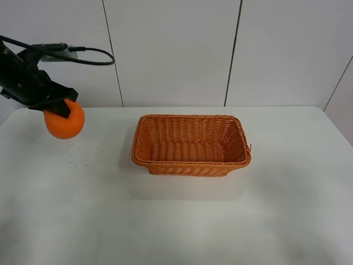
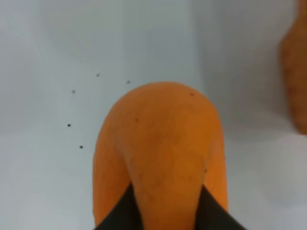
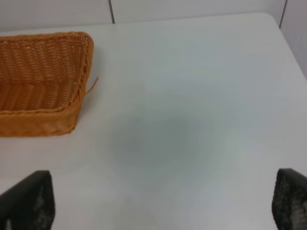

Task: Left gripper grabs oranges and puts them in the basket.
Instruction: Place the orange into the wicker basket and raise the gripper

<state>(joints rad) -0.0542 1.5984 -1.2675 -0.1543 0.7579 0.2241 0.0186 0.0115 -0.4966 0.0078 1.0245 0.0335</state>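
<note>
My left gripper [image 1: 62, 108] is shut on the orange [image 1: 64, 122] and holds it in the air above the table's far left, left of the basket [image 1: 191, 144]. In the left wrist view the orange [image 2: 160, 158] fills the middle, with the black fingers [image 2: 120, 213] clamped on it, and an edge of the basket [image 2: 296, 76] shows at the side. The wicker basket sits empty at the table's centre. My right gripper [image 3: 163, 203] is open over bare table, with the basket [image 3: 41, 81] off to one side; the exterior high view does not show this gripper.
The white table [image 1: 176, 221] has a few small dark specks [image 1: 77, 157] under the orange. A white panelled wall [image 1: 171, 49] stands behind the table.
</note>
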